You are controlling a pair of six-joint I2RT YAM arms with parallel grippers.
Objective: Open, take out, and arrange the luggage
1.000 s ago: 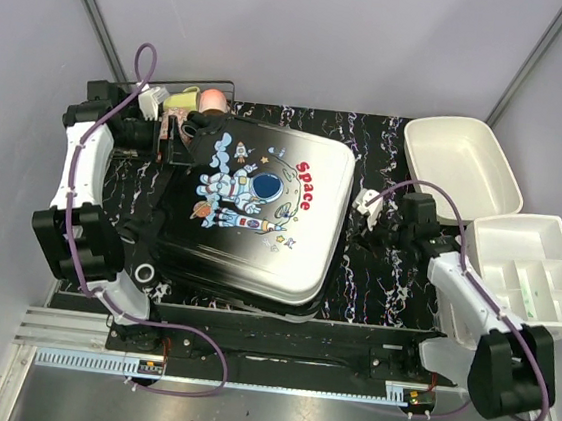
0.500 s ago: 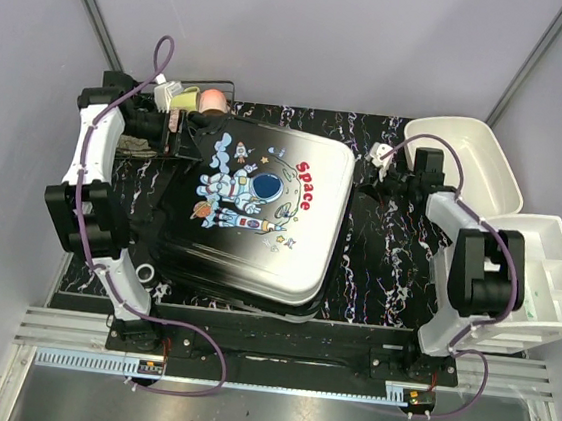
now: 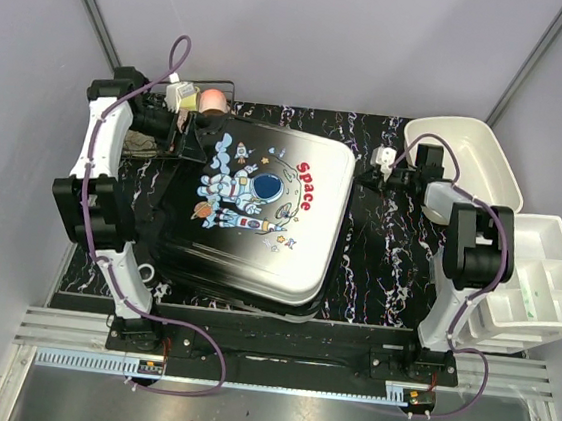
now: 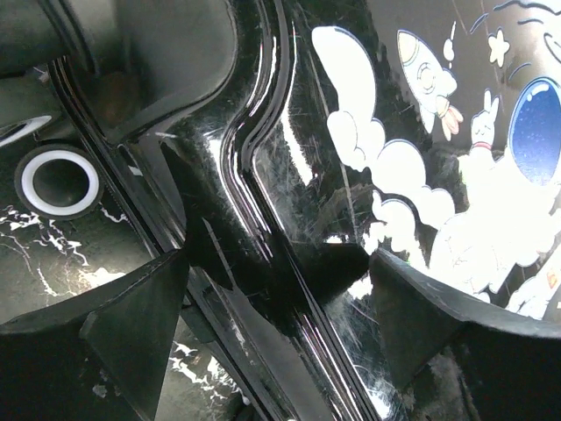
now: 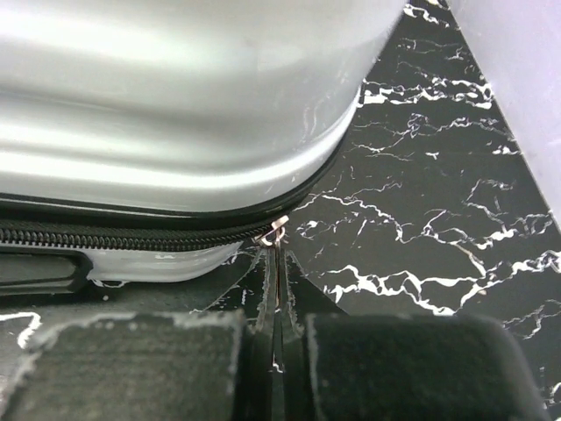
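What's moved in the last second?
The right gripper, shut on the zipper pull, slid along the luggage's right edge toward its far corner. The left gripper, jaws open, edged slightly farther back at the far left corner. The luggage stayed put, still closed.

luggage (image 3: pixel 261 208): was white fading to black, with a blue-and-white astronaut print and red "Space" lettering (silvery in the right wrist view)
worktop (image 3: pixel 385 272): was black with white marble veining
bins (image 3: pixel 477 161): were plain white
cables (image 3: pixel 86 165): were purple
zipper (image 5: pixel 131 235): was black
zipper pull (image 5: pixel 273 230): was silver
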